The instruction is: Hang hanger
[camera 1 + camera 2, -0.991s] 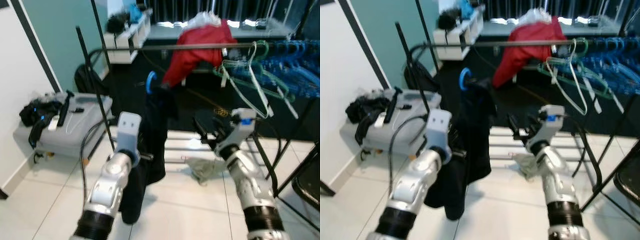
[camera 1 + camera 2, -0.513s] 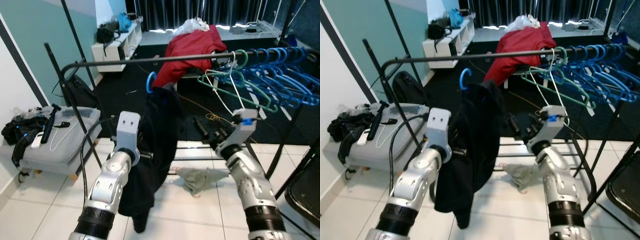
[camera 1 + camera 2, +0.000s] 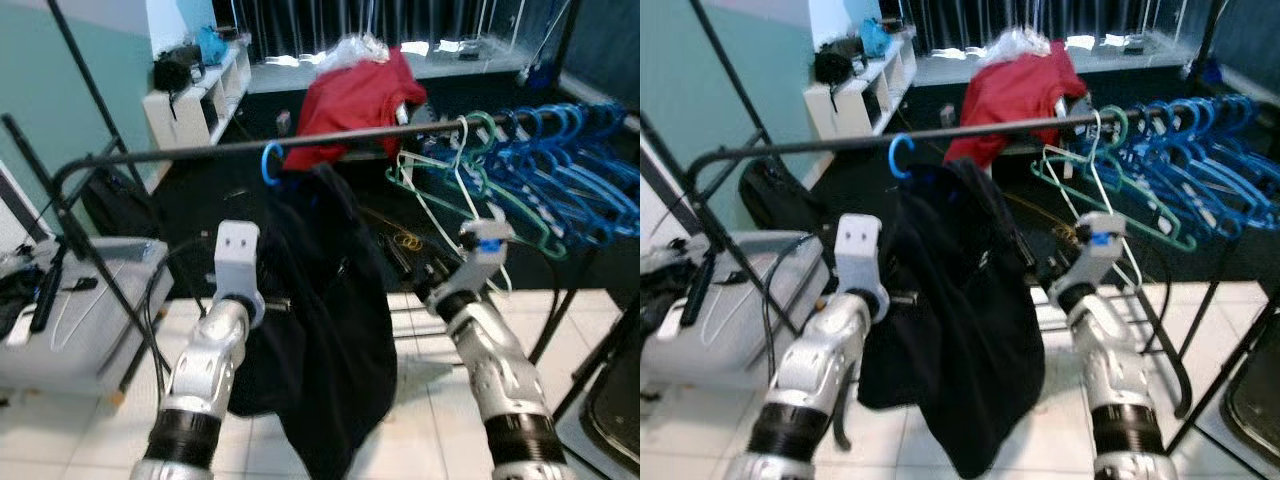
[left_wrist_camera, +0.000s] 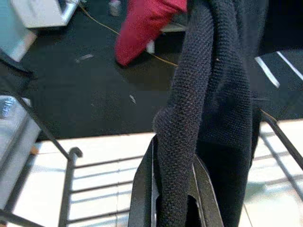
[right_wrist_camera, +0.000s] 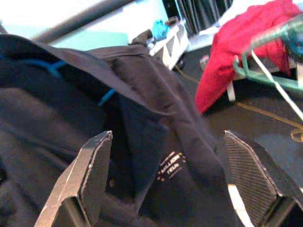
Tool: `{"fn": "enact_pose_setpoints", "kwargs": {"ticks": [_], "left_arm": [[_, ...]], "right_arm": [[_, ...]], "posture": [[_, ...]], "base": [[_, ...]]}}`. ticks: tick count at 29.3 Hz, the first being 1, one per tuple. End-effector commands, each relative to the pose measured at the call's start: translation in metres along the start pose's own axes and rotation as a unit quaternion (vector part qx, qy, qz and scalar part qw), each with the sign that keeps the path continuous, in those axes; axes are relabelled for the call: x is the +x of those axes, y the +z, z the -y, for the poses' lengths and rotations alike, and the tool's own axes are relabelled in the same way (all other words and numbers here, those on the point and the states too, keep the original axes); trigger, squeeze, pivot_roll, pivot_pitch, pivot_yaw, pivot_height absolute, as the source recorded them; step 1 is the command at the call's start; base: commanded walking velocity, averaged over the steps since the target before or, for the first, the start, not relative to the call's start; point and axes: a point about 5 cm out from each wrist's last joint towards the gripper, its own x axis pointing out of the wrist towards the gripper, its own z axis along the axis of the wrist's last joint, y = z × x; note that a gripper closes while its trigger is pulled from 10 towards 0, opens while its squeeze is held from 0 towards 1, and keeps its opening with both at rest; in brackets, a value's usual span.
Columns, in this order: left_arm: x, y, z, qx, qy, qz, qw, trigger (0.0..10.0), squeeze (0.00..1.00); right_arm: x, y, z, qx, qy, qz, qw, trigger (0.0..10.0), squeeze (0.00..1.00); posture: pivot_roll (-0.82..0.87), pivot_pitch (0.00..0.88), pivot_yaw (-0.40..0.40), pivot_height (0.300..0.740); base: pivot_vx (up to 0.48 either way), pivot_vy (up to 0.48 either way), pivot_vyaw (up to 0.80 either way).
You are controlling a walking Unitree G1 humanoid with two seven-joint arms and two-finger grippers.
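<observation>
- While the blue hanger point(image 3: 902, 157) sits with its hook at the rail point(image 3: 940, 133), we cannot tell whether the hook is fully over the bar or only resting against it; release now could drop it.
- We find the left claw point(image 4: 171, 189) closed narrow on a fold of the black jacket point(image 3: 965, 300) that hangs from the hanger. In our judgement, pulling this arm back without letting go would drag the jacket sideways and tip the hook off the rail.
- We see the right claw point(image 5: 165, 179) spread wide, holding nothing, close against the jacket's collar side. A finger could snag the cloth on withdrawal.
- We note the green hangers point(image 3: 450, 170) just beside on the same rail; a swing of the jacket or the right arm could tangle with them.
- We judge the jacket heavy and hanging unevenly, so it may slide off the hanger's shoulder.
</observation>
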Motion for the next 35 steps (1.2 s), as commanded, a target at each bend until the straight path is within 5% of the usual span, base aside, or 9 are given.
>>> {"fn": "enact_pose_setpoints", "kwargs": {"ticks": [1,5,10,22,23,29,35], "left_arm": [[0.0,0.006,-0.015,-0.006,0.03,0.017,0.999,10.0,0.0],[0.0,0.009,-0.021,-0.026,0.055,0.022,0.998,10.0,0.0],[-0.01,-0.014,-0.033,-0.011,0.099,-0.044,0.994,10.0,0.0],[-0.022,-0.029,-0.043,-0.024,0.135,-0.086,0.987,10.0,0.0],[-0.025,-0.031,-0.043,-0.027,0.132,-0.092,0.987,10.0,0.95],[-0.035,-0.04,-0.038,0.011,0.072,-0.119,0.99,10.0,1.0],[-0.056,-0.035,-0.043,0.075,-0.01,-0.063,0.995,10.0,1.0]], "right_arm": [[0.003,-0.004,-0.009,0.01,0.014,-0.004,1.0,10.0,0.0],[0.003,-0.004,-0.008,0.009,0.013,-0.004,1.0,10.0,0.0],[0.002,-0.003,-0.007,0.008,0.013,-0.006,1.0,10.0,0.0],[0.003,-0.003,-0.007,0.012,0.014,-0.007,1.0,10.0,0.0],[0.003,-0.003,-0.007,0.012,0.015,-0.008,1.0,10.0,0.0],[0.003,-0.002,-0.006,0.011,0.014,-0.009,1.0,10.0,0.0],[0.003,-0.003,-0.006,0.01,0.015,-0.011,1.0,10.0,0.0]], "posture": [[-0.13,0.0,0.066,0.74],[-0.13,0.0,0.063,0.74],[-0.13,0.0,0.062,0.74],[-0.11,0.0,0.052,0.74],[-0.11,0.0,0.053,0.74],[-0.11,0.0,0.049,0.74],[-0.11,0.0,0.054,0.74]], "base": [[0.48,0.0,0.0],[0.24,0.0,0.0],[0.0,0.0,0.0],[0.0,0.0,0.0],[0.0,0.0,0.0],[0.0,0.0,0.0],[0.0,0.0,0.0]]}}
